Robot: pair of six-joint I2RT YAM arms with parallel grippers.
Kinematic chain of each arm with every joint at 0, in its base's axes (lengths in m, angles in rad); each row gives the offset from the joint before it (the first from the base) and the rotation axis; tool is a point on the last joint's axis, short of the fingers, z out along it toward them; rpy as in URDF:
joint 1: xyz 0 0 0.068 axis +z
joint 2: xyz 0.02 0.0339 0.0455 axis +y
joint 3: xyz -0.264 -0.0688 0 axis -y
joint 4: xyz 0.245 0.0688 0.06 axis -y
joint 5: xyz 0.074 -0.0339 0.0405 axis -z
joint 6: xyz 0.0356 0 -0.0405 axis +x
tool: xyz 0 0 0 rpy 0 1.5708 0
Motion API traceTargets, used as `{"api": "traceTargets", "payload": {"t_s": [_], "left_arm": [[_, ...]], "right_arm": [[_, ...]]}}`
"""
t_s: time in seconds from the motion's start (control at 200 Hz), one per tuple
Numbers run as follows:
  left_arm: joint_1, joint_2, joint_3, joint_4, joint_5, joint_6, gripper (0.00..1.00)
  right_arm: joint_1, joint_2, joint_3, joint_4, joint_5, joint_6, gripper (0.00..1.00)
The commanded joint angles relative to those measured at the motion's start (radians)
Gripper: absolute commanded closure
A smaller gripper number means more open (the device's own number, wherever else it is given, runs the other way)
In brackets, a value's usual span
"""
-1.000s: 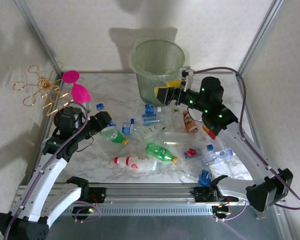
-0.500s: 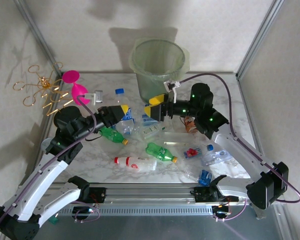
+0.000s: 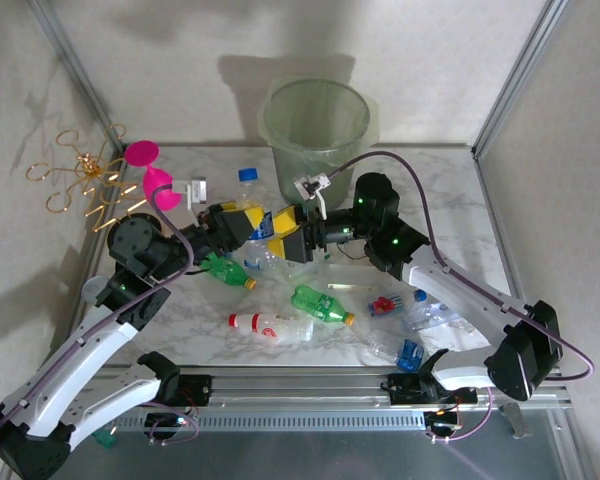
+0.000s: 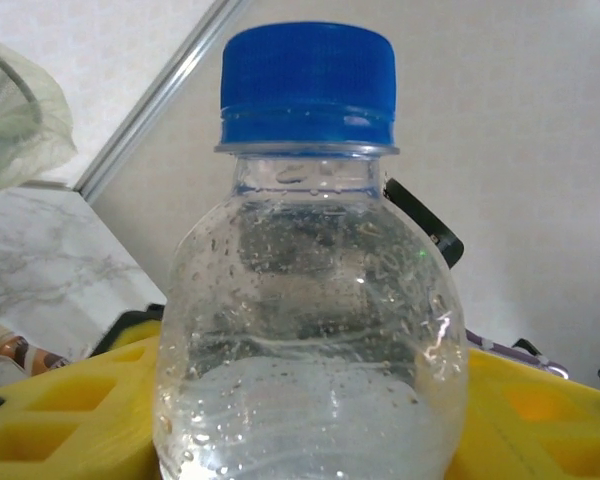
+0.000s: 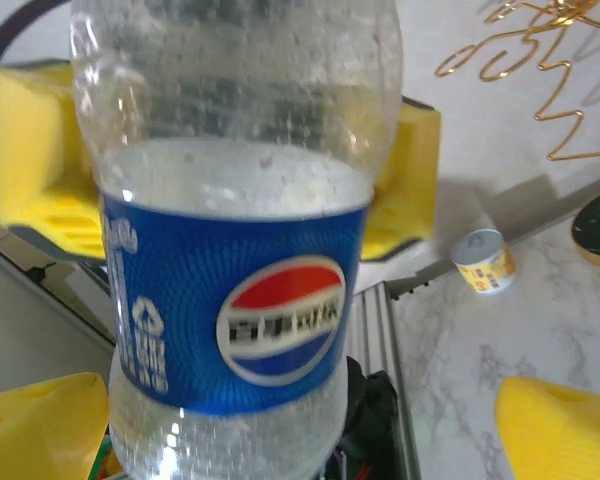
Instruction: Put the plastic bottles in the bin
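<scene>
A clear bottle (image 4: pixel 305 300) with a blue cap (image 4: pixel 308 85) is being held upright at the centre of the top view, just below the bin (image 3: pixel 315 120). It is being pinched around its upper body by the yellow pads (image 4: pixel 65 400) of the left hand (image 3: pixel 238 222), which is lying just left of centre in that view. The cap and shoulder are being left free above the pads.

In the right wrist view a blue label (image 5: pixel 235 300) with a red, white and blue roundel is being shown across the middle of the frame, and the left hand's pads are being pressed against the bottle on either side behind it. The right hand (image 3: pixel 283 243) is being held just beside the bottle on its right, and its fingers (image 5: pixel 560 430) are being held spread wide at the lower corners of its own view; whether they are touching the bottle cannot be told.

The bin is standing at the upper centre, apart from both hands. Other bottles (image 3: pixel 323 304) are lying on the marble desk (image 3: pixel 450 190) in the lower centre, below the hands. A pink ornament (image 3: pixel 150 170) with gold wire is standing at the upper left.
</scene>
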Motion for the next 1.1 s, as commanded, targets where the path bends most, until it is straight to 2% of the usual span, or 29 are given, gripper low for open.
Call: {"api": "traceTargets", "payload": {"t_s": [0.0, 0.2, 0.506, 0.601, 0.691, 0.791, 0.916, 1.001, 1.096], "left_arm": [[-0.033, -0.001, 0.026, 0.039, -0.002, 0.010, 0.42], [-0.057, 0.007, 0.030, 0.036, -0.022, 0.014, 0.43], [-0.070, 0.009, 0.046, -0.017, -0.057, 0.045, 0.44], [-0.071, 0.006, 0.049, -0.035, -0.071, 0.053, 0.43], [-0.072, 0.005, 0.069, -0.075, -0.087, 0.069, 0.37], [-0.072, 0.005, 0.128, -0.161, -0.126, 0.122, 0.19], [-0.071, 0.002, 0.213, -0.252, -0.197, 0.181, 0.03], [-0.071, -0.002, 0.275, -0.324, -0.283, 0.225, 0.01], [-0.072, 0.014, 0.370, -0.472, -0.482, 0.255, 0.01]], "right_arm": [[0.008, 0.008, -0.011, 0.175, -0.054, 0.106, 0.01], [0.032, 0.039, -0.040, 0.314, -0.060, 0.204, 0.05], [0.040, 0.044, -0.051, 0.335, -0.043, 0.222, 0.28], [0.041, 0.039, -0.047, 0.318, -0.039, 0.215, 0.39], [0.041, 0.031, -0.038, 0.278, -0.033, 0.192, 0.42], [0.038, 0.014, -0.022, 0.190, 0.001, 0.131, 0.42], [-0.001, -0.012, -0.009, 0.113, 0.058, 0.086, 0.47], [-0.050, -0.021, -0.005, 0.093, 0.096, 0.099, 0.48], [-0.141, -0.015, 0.048, -0.017, 0.192, 0.082, 0.51]]}}
